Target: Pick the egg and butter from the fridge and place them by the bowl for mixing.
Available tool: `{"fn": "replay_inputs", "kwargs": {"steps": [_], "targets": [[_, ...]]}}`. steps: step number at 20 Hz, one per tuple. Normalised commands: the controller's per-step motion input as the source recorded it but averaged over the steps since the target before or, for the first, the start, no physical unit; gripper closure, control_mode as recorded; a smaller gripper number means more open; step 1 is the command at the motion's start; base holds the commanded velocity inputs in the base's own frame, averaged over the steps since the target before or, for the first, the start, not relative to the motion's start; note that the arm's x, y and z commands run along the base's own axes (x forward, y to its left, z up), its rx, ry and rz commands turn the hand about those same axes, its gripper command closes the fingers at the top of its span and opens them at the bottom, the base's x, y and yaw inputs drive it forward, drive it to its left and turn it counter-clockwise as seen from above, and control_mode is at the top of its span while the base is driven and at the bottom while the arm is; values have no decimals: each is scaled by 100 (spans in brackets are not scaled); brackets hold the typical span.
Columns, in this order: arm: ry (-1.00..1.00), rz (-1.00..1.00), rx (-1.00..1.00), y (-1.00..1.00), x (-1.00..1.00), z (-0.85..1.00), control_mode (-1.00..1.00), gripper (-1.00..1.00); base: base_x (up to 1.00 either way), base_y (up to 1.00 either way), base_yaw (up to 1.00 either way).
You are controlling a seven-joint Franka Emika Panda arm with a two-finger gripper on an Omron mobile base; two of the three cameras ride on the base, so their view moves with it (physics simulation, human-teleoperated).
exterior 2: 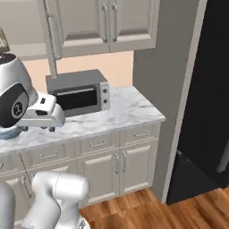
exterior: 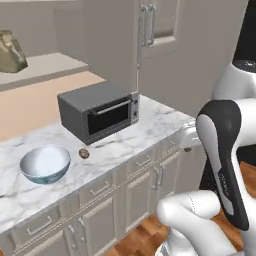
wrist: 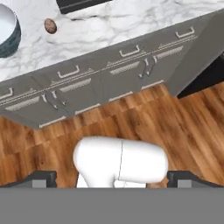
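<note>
A small brown egg (exterior: 84, 153) lies on the marble counter just right of the pale blue-white bowl (exterior: 45, 162); in the hand view the egg (wrist: 50, 26) and the bowl (wrist: 6, 30) sit at the top left. My gripper (exterior: 187, 146) hangs off the counter's front edge, to the right of both, open and holding nothing. Its fingertips (wrist: 43, 177) stand wide apart in the hand view, pointing down at the wood floor. The black-fronted fridge (exterior 2: 210, 89) stands to the right with its door open. The butter is out of view.
A grey toaster oven (exterior: 100, 111) stands on the marble counter (exterior: 145, 125) behind the egg. Beige drawers and cupboard doors (exterior 2: 116, 165) run under the counter, with upper cupboards (exterior 2: 103, 24) above. A grey panel (exterior 2: 174, 89) separates the counter from the fridge.
</note>
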Motion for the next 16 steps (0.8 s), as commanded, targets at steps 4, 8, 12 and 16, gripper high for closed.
{"fn": "replay_inputs", "kwargs": {"steps": [4, 8, 12, 16], "targets": [[0, 0, 0, 0, 0, 0, 100, -100, -26, 8, -99], [0, 0, 0, 0, 0, 0, 100, -100, -19, 3, -98], [0, 0, 0, 0, 0, 0, 100, -100, -15, 0, -94], [0, 0, 0, 0, 0, 0, 100, -100, -7, -1, -89]]}}
